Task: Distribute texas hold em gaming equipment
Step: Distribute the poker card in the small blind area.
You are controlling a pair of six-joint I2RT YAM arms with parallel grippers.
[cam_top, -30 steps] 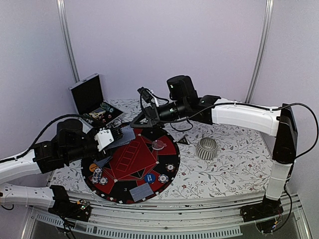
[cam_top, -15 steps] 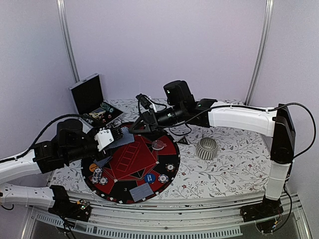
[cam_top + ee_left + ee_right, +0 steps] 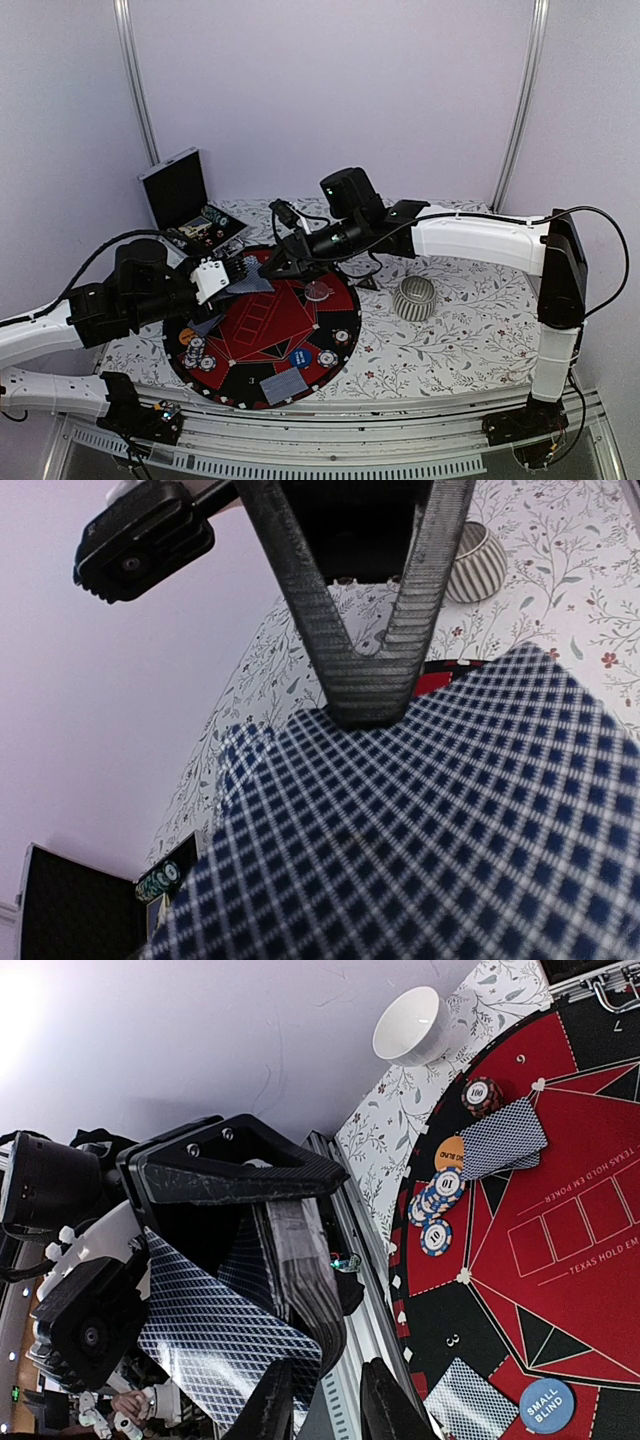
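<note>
My left gripper [image 3: 232, 272] is shut on a stack of checked blue-backed playing cards [image 3: 252, 281] and holds it over the far left of the round red-and-black mat [image 3: 262, 320]. The cards fill the left wrist view [image 3: 420, 830] and hide my left fingers. My right gripper [image 3: 268, 268] has its fingers [image 3: 365, 680] at the stack's far edge. In the right wrist view my right gripper [image 3: 328, 1390] stands a narrow gap open by the cards' corner [image 3: 220, 1340]. On the mat lie more cards [image 3: 285, 385], poker chips [image 3: 197, 352], an orange disc [image 3: 186, 337], a blue disc [image 3: 299, 356] and a clear disc [image 3: 318, 292].
A ribbed silver cup [image 3: 414, 297] stands right of the mat on the floral cloth. The open black case [image 3: 180, 195] stands at the back left. A white bowl [image 3: 412, 1025] shows beyond the mat in the right wrist view. A metal rail runs along the near edge.
My right arm has moved left and down until its fingers reach the cards in my left gripper. My left arm has stayed still with the cards.
</note>
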